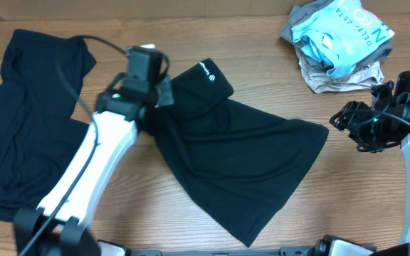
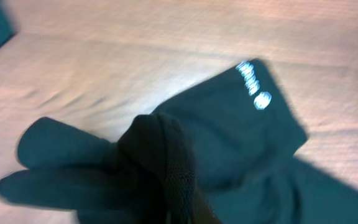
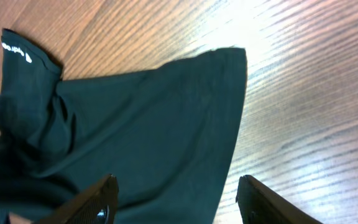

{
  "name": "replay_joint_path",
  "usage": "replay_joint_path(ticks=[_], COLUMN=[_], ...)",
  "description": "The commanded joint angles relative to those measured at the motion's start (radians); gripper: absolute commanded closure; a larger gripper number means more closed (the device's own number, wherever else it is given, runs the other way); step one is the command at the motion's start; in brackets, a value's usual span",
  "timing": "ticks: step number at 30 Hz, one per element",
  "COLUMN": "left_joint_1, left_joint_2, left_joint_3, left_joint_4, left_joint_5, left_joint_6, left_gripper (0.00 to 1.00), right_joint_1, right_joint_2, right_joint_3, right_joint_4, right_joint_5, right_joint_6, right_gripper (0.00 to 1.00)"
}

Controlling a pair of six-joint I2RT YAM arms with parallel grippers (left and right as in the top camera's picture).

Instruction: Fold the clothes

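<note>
- The left fingers [image 1: 160, 92] are well above the bench at the left end of the middle black shirt [image 1: 240, 156], beside one sleeve. In the left wrist view a dark bunch of that cloth rises right where they would be and hides them, so I cannot tell whether they pinch it; that view is also blurred.
- The right fingers [image 3: 98, 199] are spread wide with nothing between them. They hang well above the bench, just right of the shirt's right corner.
- The black shirt is thin and soft. It lies in the middle of the bench, rumpled near that sleeve and fanning out flat toward the right and the front.
- A small white logo [image 1: 206, 69] shows on the sleeve end, which is folded over.
- A second black shirt [image 1: 27, 121] lies crumpled at the left, partly under the left arm.
- A light blue printed garment [image 1: 347, 32] rests on a beige garment [image 1: 333, 78] at the far right corner, well apart from both shirts.
</note>
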Motion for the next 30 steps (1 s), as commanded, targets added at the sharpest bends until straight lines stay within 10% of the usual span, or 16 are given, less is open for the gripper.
replay_joint_path(ticks=[1, 5, 9, 19, 25, 30], left_joint_1=[-0.023, -0.021, -0.015, 0.09, 0.222, 0.238], left_joint_2=[0.116, 0.177, 0.157, 0.151, 0.151, 0.154], left_joint_3=[0.013, 0.016, 0.055, 0.077, 0.042, 0.042], left_joint_4=[0.147, 0.225, 0.095, -0.171, -0.156, -0.108], left_joint_5=[-0.033, -0.041, -0.051, -0.032, 0.085, 0.085], left_joint_6=[0.002, 0.048, 0.094, -0.061, -0.167, -0.166], left_gripper=[0.8, 0.26, 0.0, 0.04, 0.45, 0.57], right_joint_1=[0.003, 0.003, 0.003, 0.003, 0.003, 0.003], right_joint_2=[-0.013, -0.012, -0.012, -0.012, -0.012, -0.012], right_joint_3=[0.021, 0.016, 0.016, 0.016, 0.016, 0.016], right_joint_4=[-0.005, -0.007, -0.007, 0.017, 0.028, 0.032], right_joint_5=[-0.001, 0.007, 0.025, 0.025, 0.025, 0.024], right_joint_6=[-0.01, -0.012, -0.012, -0.035, -0.035, -0.035], right_gripper=[0.34, 0.34, 0.34, 0.33, 0.33, 0.33])
